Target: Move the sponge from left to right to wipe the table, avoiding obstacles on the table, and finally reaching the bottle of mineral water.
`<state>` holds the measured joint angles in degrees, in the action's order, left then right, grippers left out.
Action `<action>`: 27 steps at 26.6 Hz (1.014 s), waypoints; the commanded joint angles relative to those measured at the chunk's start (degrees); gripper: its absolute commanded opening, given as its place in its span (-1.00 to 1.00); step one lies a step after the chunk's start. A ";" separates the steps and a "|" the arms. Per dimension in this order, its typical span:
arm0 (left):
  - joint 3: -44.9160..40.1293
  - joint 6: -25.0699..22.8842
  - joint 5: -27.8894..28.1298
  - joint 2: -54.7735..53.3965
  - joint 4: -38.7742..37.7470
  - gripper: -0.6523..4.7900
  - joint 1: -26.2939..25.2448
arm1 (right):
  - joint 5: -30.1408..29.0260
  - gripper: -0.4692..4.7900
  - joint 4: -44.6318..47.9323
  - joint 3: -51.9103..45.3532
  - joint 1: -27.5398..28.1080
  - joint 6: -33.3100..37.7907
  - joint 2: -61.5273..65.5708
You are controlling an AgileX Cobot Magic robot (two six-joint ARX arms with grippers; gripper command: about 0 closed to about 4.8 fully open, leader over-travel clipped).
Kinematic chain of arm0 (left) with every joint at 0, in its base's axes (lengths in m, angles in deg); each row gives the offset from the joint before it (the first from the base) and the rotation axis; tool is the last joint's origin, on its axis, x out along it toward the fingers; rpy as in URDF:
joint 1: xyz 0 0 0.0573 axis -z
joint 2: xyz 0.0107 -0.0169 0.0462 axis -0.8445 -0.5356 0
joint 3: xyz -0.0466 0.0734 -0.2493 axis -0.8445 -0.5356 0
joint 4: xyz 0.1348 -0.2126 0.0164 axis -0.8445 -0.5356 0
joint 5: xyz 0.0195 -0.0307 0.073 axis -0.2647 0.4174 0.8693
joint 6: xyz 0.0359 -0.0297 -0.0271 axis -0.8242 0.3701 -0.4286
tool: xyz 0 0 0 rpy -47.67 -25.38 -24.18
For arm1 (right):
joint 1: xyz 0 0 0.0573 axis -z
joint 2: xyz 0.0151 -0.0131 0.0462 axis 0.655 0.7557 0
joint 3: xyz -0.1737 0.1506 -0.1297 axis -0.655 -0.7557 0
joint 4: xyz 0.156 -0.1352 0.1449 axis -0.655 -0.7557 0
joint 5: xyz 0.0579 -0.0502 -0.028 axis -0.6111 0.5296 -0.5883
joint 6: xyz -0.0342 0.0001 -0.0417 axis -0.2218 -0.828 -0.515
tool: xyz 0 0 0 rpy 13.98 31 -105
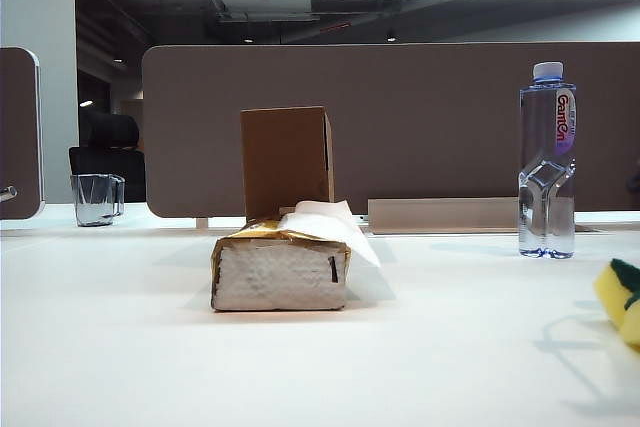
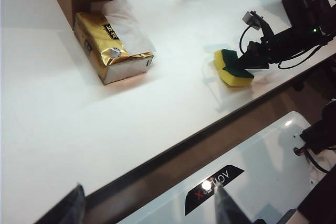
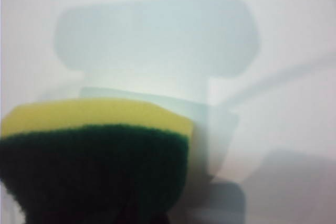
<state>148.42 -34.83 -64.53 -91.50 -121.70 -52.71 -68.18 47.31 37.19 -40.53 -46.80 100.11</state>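
The yellow sponge (image 2: 231,67) with its dark green layer lies on the white table (image 2: 47,114) near the front edge, and my right gripper (image 2: 242,65) is shut on it. At the exterior view's right edge only part of the sponge (image 1: 622,299) shows, with the gripper out of frame. The sponge (image 3: 94,150) fills the lower left of the right wrist view, blurred. The bottle of mineral water (image 1: 547,167) stands behind it. The obstacles sit mid-table: a gold tissue pack (image 1: 280,267) and, behind it, a brown cardboard box (image 1: 286,162). My left gripper (image 2: 149,195) hangs open and empty off the table's front edge.
A clear glass cup (image 1: 96,198) stands at the far left back. A brown partition panel (image 1: 430,117) runs along the table's rear. The left wrist view shows the table's dark front edge (image 2: 173,148) and the white robot base (image 2: 252,177) below it.
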 commanded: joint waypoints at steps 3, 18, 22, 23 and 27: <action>0.20 -0.04 -0.04 0.00 -0.17 0.41 0.04 | 11.06 -0.86 -4.94 -1.62 0.63 -0.42 1.20; 0.20 -0.02 -0.02 0.00 -0.15 0.41 0.04 | 12.70 -0.86 5.64 7.13 0.72 -0.63 14.08; 0.20 -0.04 0.00 0.00 -0.13 0.41 0.04 | 12.72 -0.86 7.39 10.84 0.72 -0.83 18.99; 0.20 -0.04 0.04 0.00 -0.13 0.41 0.04 | 12.70 -0.86 7.54 12.26 0.72 -0.87 20.33; 0.20 -0.02 0.17 0.00 0.74 0.41 0.04 | 12.70 -0.86 7.58 18.12 0.98 -1.90 25.20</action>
<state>148.42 -34.83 -64.31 -91.50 -121.70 -52.71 -61.29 58.13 55.53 -40.05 -48.09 122.21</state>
